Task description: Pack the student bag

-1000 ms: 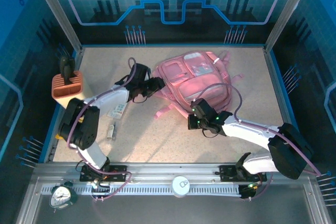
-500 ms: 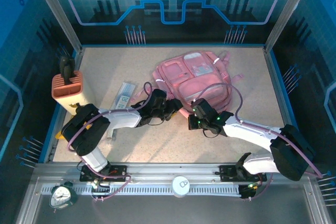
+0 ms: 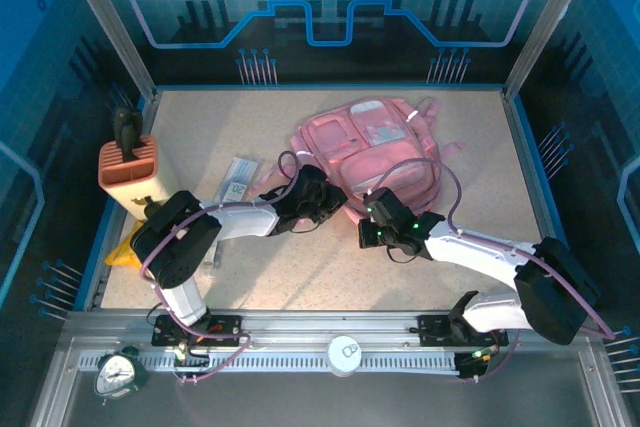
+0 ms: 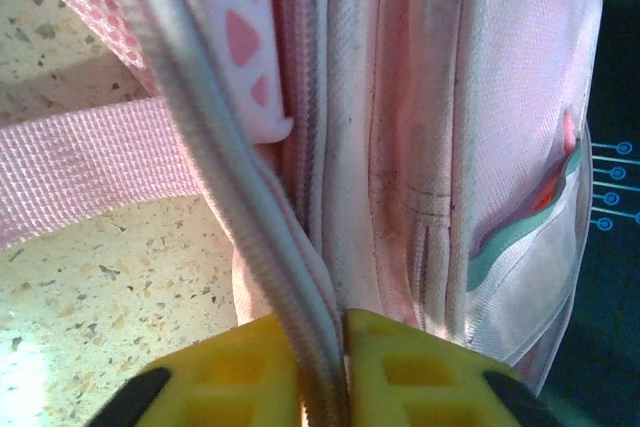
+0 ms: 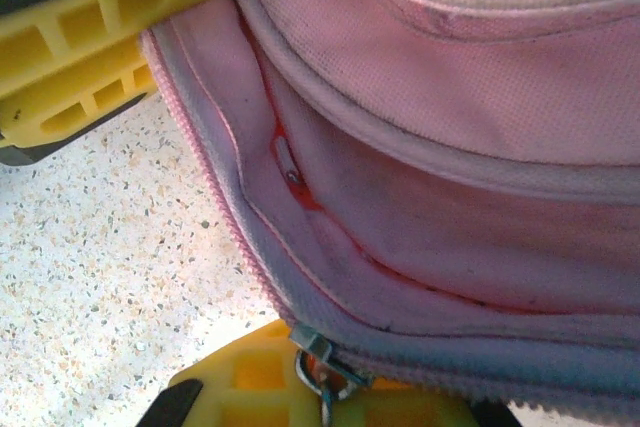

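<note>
The left gripper [image 4: 320,335] is clamped on the pale ribbed edging [image 4: 235,177] of the student bag [image 3: 378,145], and the right gripper [image 5: 322,379] is pinched on its zip seam [image 5: 235,232] close by. The bag stretches away ahead of both, its long axis pointing from them, with each arm about equally near its closest end.

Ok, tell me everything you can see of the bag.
The bag is a large, soft pink fabric backpack lying flat, front up, on the far middle of the table. It has zip pockets, a pale strip, clear front panels and pink webbing straps trailing beside it. The fabric looks woven and slightly grubby. At its near edge, the left gripper is shut on a pale ribbed edging, and the right gripper is shut on the zip edge.
</note>
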Robot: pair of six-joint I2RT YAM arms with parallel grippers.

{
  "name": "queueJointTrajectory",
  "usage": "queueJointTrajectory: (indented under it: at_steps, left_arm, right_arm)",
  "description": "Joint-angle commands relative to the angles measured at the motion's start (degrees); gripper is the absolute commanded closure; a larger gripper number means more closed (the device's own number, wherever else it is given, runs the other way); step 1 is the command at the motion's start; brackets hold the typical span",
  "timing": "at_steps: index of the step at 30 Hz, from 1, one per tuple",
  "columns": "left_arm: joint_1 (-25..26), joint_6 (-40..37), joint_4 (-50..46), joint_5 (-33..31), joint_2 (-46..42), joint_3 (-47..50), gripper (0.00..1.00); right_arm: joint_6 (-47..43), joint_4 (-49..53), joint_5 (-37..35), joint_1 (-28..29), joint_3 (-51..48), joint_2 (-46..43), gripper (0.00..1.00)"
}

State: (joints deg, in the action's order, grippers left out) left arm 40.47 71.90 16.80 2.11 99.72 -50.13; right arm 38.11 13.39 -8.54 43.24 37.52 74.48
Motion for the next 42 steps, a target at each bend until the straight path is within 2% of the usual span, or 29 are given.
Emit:
queueJointTrajectory:
  at_steps: [1, 2, 7, 13, 15, 17, 19, 22, 24, 27, 31, 32, 33, 37, 40, 42]
  left_arm:
    - [-0.51, -2.80, -0.68, -2.01, 0.06, -1.92, 0.95]
    - [-0.72, -3.71, -1.28, -1.92, -0.17, -2.30, 0.99]
    - [-2.71, -8.04, -4.92, -2.38, -2.92, -2.22, 1.00]
    - [-12.08, -15.92, -10.48, 5.95, -4.15, -4.63, 1.00]
    - [-13.88, -19.67, -13.22, 5.99, -4.17, -6.57, 1.00]
    - [-15.60, -22.35, -16.21, 9.55, -2.14, -10.29, 1.00]
    - [-16.55, -22.82, -16.01, 14.06, 0.33, -13.11, 1.00]
    - [-16.69, -24.35, -15.13, 14.04, 2.10, -16.09, 1.00]
    - [-17.44, -26.84, -20.22, 12.34, 4.07, -20.51, 1.00]
    - [-19.39, -27.47, -24.60, 15.06, 5.44, -23.49, 1.00]
    - [-19.46, -27.25, -21.38, 14.33, -0.70, -16.39, 0.66]
    - [-19.48, -27.06, -21.99, 14.19, -2.02, -14.91, 0.61]
    - [-19.46, -26.28, -22.39, 13.84, -3.74, -12.82, 0.59]
    - [-18.55, -18.75, -13.87, 14.48, -11.13, -0.57, 0.51]
    - [-14.92, -14.45, -11.48, 13.34, -13.68, 3.75, 0.47]
    - [-11.30, -10.32, -10.40, 10.82, -13.81, 5.49, 0.38]
  right_arm:
    - [-1.12, 1.32, 0.25, 1.02, 1.50, -0.22, 1.00]
    - [-1.02, 2.22, -0.14, 0.92, 1.89, -0.26, 1.00]
    - [-0.42, 4.86, -1.68, 0.47, 1.06, -2.04, 1.00]
    - [0.73, 8.91, -1.66, -2.12, -3.06, -8.56, 1.00]
    - [0.94, 10.05, -2.14, -2.62, -4.09, -10.23, 1.00]
    - [-0.19, 9.30, -1.64, -2.56, -4.62, -10.76, 1.00]
    - [-2.93, 6.99, 0.61, -0.82, -3.26, -8.88, 1.00]
    - [-4.38, 5.37, 0.09, 4.53, 1.31, -3.34, 1.00]
    - [-4.71, 3.12, 1.08, 6.23, 4.21, 0.39, 1.00]
    - [-4.62, 1.03, 1.78, 6.77, 7.13, 3.67, 1.00]
    - [-4.62, -0.77, 0.70, 6.63, 6.58, 4.30, 1.00]
    - [-4.41, -0.59, 0.36, 6.53, 6.29, 4.37, 1.00]
    - [-4.06, -0.31, 0.34, 6.50, 5.96, 4.57, 1.00]
    - [-4.66, -0.54, 1.65, 7.35, 4.87, 4.65, 1.00]
    - [-4.07, -0.93, 1.12, 7.51, 4.49, 5.14, 1.00]
    - [-3.82, -0.72, 1.35, 7.55, 4.76, 5.37, 1.00]
